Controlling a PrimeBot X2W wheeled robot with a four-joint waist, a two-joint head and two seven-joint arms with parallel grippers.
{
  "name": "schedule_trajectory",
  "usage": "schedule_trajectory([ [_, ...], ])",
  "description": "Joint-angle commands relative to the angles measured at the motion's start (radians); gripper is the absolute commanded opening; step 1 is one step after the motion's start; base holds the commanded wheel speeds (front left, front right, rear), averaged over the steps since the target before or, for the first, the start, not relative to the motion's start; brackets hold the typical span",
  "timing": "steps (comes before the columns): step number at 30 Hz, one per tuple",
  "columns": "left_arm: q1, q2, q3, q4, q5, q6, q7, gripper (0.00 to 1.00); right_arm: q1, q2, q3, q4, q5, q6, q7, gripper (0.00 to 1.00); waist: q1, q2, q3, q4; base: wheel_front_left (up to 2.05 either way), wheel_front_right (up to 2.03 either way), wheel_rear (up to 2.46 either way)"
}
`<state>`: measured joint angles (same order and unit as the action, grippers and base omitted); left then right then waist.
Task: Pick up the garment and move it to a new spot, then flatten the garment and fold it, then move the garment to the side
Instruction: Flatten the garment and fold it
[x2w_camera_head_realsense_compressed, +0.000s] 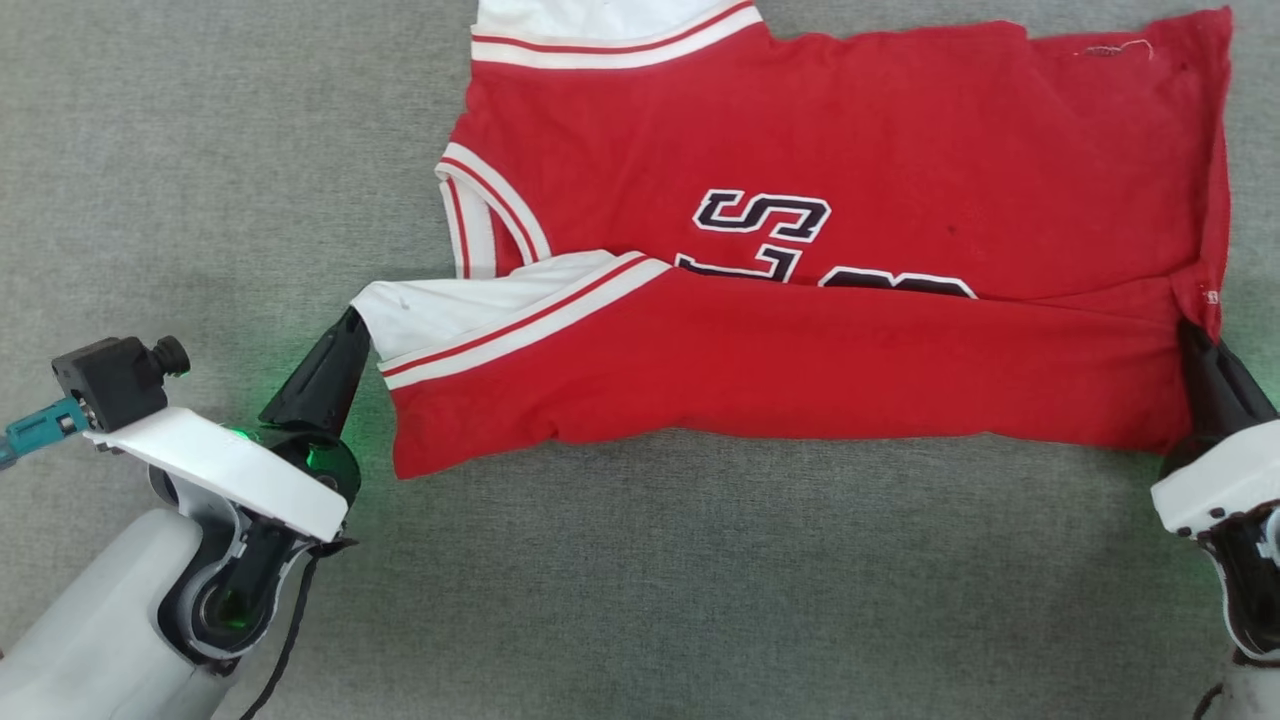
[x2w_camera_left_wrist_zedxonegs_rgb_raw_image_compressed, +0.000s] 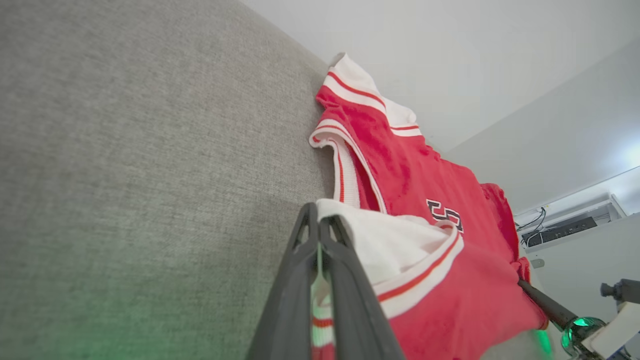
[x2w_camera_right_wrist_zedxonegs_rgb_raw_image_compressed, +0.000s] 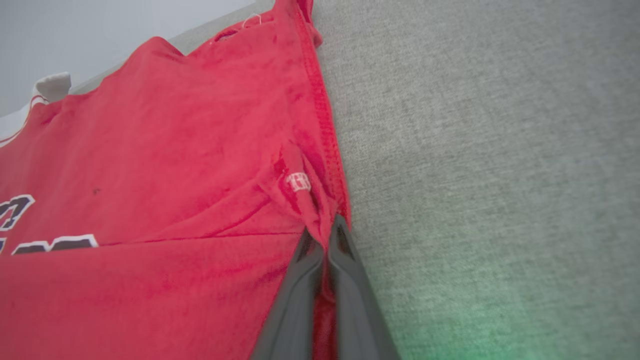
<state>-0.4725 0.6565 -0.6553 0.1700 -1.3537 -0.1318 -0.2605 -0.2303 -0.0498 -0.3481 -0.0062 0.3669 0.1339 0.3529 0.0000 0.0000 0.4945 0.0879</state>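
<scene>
In the head view, our left pincer (x2w_camera_head_realsense_compressed: 350, 325) is pressed together on the edge of the white sleeve (x2w_camera_head_realsense_compressed: 440, 305) of the garment (x2w_camera_head_realsense_compressed: 800, 400). The garment stretches away to that pincer's right across the grey table (x2w_camera_head_realsense_compressed: 700, 580). Our right pincer (x2w_camera_head_realsense_compressed: 1195, 340) pinches the red hem (x2w_camera_head_realsense_compressed: 1200, 300), with the cloth lying to its left.

In the left wrist view, the sleeve sits nipped at the left pincer's (x2w_camera_left_wrist_zedxonegs_rgb_raw_image_compressed: 317, 215) tips, the red body beyond and to the right.

In the right wrist view, the right pincer (x2w_camera_right_wrist_zedxonegs_rgb_raw_image_compressed: 325, 235) clamps a fold of hem, and the shirt spreads to its left.
</scene>
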Motion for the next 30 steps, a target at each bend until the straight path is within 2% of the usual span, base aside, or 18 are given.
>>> schedule_trajectory([
  [1, -0.019, 0.001, 0.001, 0.011, 0.015, 0.003, -0.006, 0.0, -0.001, -0.002, 0.003, 0.035, -0.002, -0.006, -0.006, 0.0, 0.0, 0.0, -0.001, -0.004, 0.0, 0.0, 0.0],
  [2, -0.024, 0.005, 0.003, 0.015, 0.026, 0.003, -0.006, 0.35, -0.004, -0.002, 0.006, 0.041, -0.001, -0.006, -0.015, 0.0, 0.0, 0.0, -0.003, -0.005, 0.0, 0.0, 0.0],
  [3, -0.027, 0.008, 0.009, 0.018, 0.039, 0.003, -0.006, 0.76, -0.007, -0.002, 0.009, 0.046, -0.002, -0.006, -0.024, 0.07, 0.0, 0.0, -0.005, -0.006, 0.0, 0.0, 0.0],
  [4, -0.027, 0.009, 0.01, 0.018, 0.04, 0.003, -0.006, 1.0, -0.009, -0.001, 0.013, 0.051, -0.002, -0.006, -0.032, 0.31, 0.0, 0.0, -0.008, -0.007, 0.0, 0.0, 0.0],
  [5, -0.027, 0.016, 0.009, 0.016, 0.052, 0.003, -0.006, 1.0, -0.009, -0.001, 0.016, 0.054, -0.002, -0.006, -0.039, 0.69, 0.0, 0.0, -0.014, -0.007, 0.0, 0.0, 0.0],
  [6, -0.03, 0.029, 0.008, 0.011, 0.075, 0.003, -0.006, 1.0, -0.007, -0.001, 0.021, 0.057, -0.003, -0.006, -0.045, 0.96, 0.0, 0.0, -0.019, -0.007, 0.0, 0.0, 0.0],
  [7, -0.03, 0.029, 0.008, 0.011, 0.075, 0.003, -0.006, 1.0, -0.007, -0.001, 0.021, 0.057, -0.003, -0.006, -0.045, 0.96, 0.0, 0.0, -0.019, -0.007, 0.0, 0.0, 0.0],
  [8, -0.03, 0.041, 0.004, 0.004, 0.094, 0.003, -0.006, 1.0, -0.007, -0.001, 0.027, 0.06, -0.003, -0.006, -0.049, 1.0, 0.0, 0.0, -0.025, -0.009, 0.0, 0.0, 0.0],
  [10, -0.025, 0.075, -0.005, -0.016, 0.119, 0.003, -0.006, 1.0, -0.006, 0.0, 0.039, 0.058, -0.007, -0.005, -0.055, 1.0, 0.0, 0.0, -0.035, -0.012, 0.0, 0.0, 0.0],
  [13, -0.018, 0.149, -0.011, -0.054, 0.156, 0.003, -0.006, 1.0, -0.004, -0.002, 0.04, 0.038, -0.011, -0.005, -0.065, 1.0, 0.0, 0.0, -0.055, -0.014, 0.0, 0.0, 0.0],
  [16, -0.004, 0.237, -0.055, -0.12, 0.119, 0.003, -0.004, 1.0, -0.004, -0.001, 0.041, 0.012, -0.017, -0.004, -0.066, 1.0, 0.0, 0.0, -0.076, -0.016, 0.0, 0.0, 0.0],
  [20, -0.05, 0.377, -0.133, -0.196, 0.046, 0.003, 0.113, 1.0, -0.001, -0.001, 0.036, -0.038, -0.025, -0.004, -0.054, 1.0, 0.0, 0.0, -0.095, -0.015, 0.0, 0.0, 0.0],
  [21, -0.066, 0.417, -0.171, -0.222, -0.005, 0.003, 0.211, 1.0, -0.006, -0.001, 0.037, -0.062, -0.026, -0.004, -0.049, 1.0, 0.0, 0.0, -0.1, -0.019, 0.0, 0.0, 0.0],
  [24, -0.108, 0.449, -0.206, -0.225, -0.074, 0.003, 0.358, 1.0, -0.021, -0.001, 0.046, -0.088, -0.019, -0.004, -0.042, 1.0, 0.0, 0.0, -0.103, -0.032, 0.0, 0.0, 0.0],
  [30, -0.178, 0.395, -0.264, -0.19, -0.176, 0.003, 0.564, 1.0, -0.04, -0.001, 0.073, -0.081, 0.001, -0.004, -0.051, 1.0, 0.0, 0.0, -0.088, -0.071, 0.0, 0.0, 0.0],
])
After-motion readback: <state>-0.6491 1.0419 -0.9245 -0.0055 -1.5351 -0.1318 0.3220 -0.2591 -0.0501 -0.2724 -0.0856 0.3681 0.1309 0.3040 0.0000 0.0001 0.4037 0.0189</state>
